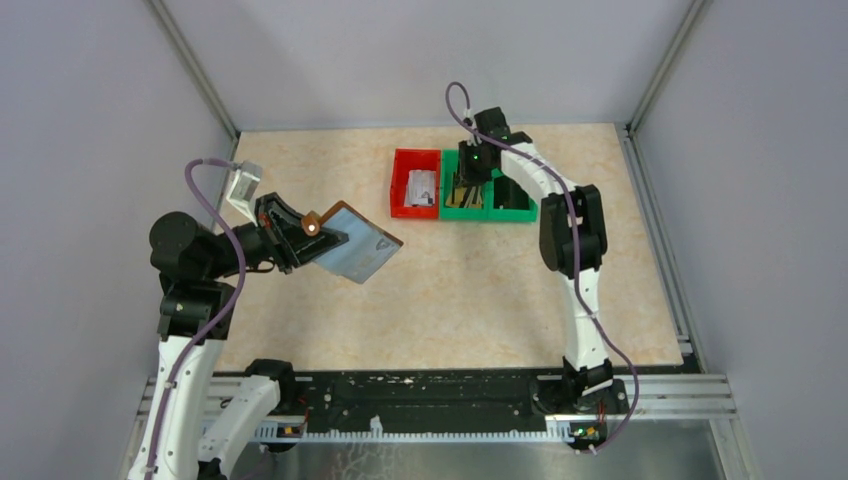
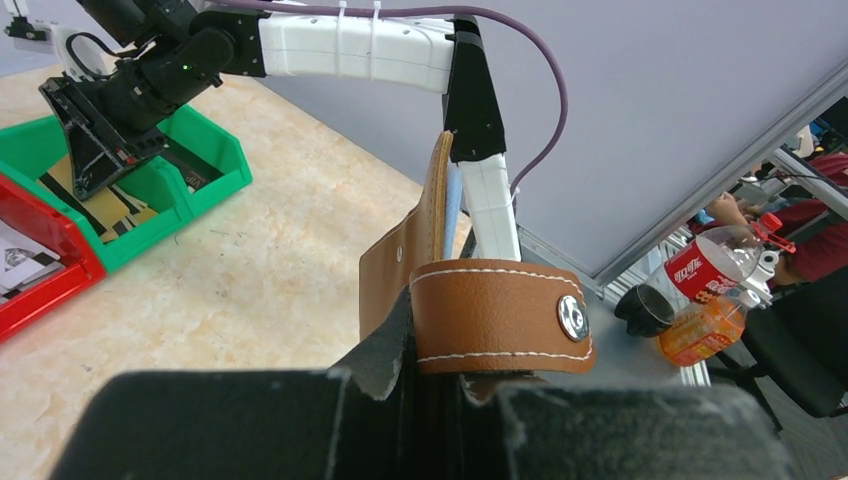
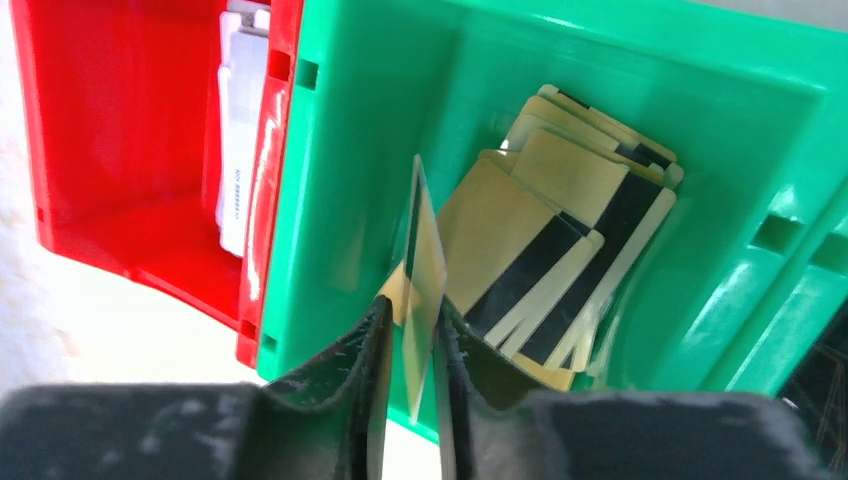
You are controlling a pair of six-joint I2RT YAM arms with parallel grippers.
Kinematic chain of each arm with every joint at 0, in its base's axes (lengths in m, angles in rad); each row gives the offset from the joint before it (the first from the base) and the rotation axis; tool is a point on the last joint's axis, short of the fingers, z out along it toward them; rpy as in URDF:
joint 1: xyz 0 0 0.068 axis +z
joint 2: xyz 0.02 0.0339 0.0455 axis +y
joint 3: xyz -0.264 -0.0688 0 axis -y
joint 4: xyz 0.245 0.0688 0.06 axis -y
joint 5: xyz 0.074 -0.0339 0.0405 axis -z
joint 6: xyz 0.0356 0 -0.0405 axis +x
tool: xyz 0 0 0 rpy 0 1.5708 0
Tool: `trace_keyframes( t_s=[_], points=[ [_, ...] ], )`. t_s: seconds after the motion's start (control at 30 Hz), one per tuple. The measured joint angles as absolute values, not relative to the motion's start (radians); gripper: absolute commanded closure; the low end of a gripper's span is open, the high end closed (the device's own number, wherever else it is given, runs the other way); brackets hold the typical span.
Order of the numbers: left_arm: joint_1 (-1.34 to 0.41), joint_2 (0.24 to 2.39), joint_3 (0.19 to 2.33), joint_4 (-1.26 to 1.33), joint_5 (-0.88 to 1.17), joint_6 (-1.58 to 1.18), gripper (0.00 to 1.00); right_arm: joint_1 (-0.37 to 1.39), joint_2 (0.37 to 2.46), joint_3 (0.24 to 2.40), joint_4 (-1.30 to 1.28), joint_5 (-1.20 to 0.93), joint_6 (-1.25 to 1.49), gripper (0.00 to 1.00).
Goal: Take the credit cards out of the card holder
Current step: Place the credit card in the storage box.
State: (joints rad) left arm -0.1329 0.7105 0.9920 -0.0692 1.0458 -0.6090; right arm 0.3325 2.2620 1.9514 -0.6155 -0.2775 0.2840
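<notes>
Left gripper (image 1: 300, 238): clamped on the brown card holder (image 2: 392, 272), which is held tilted above the table (image 1: 470, 290) on the left side. The snap tab (image 2: 500, 315) folds over just above the gripper. A pale blue-grey card (image 1: 358, 255) shows in the opened holder.

Right gripper (image 3: 410, 330): at the far side, over the green bin (image 3: 380, 100). Its jaws are nearly together, opening to let go of a tan card (image 3: 422, 260) that is upright and edge-on. In that bin lies a loose pile of cards (image 3: 560, 220), tan with black stripes. The red bin (image 3: 110, 120) sits against the green one, with a white item (image 3: 240, 130) inside.
</notes>
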Motion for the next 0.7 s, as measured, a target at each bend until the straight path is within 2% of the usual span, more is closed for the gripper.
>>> trace_keyframes(
  t_s=[0.2, 0.5, 0.6, 0.7],
  points=[
    [-0.133, 0.709, 0.992, -0.067, 1.056, -0.609, 1.00, 0.332, 2.241, 1.877, -0.569, -0.216, 0.282, 0.65],
    [-0.133, 0.706, 0.992, -0.060, 1.069, -0.614, 1.00, 0.331, 2.094, 1.826, -0.561, -0.118, 0.281, 0.60],
    [-0.133, 0.706, 0.992, -0.060, 1.071, -0.613, 1.00, 0.340, 1.999, 1.826, -0.549, -0.118, 0.283, 0.53],
    [-0.133, 0.707, 0.992, -0.060, 1.075, -0.612, 1.00, 0.357, 1.898, 1.826, -0.530, -0.147, 0.281, 0.40]
  ],
)
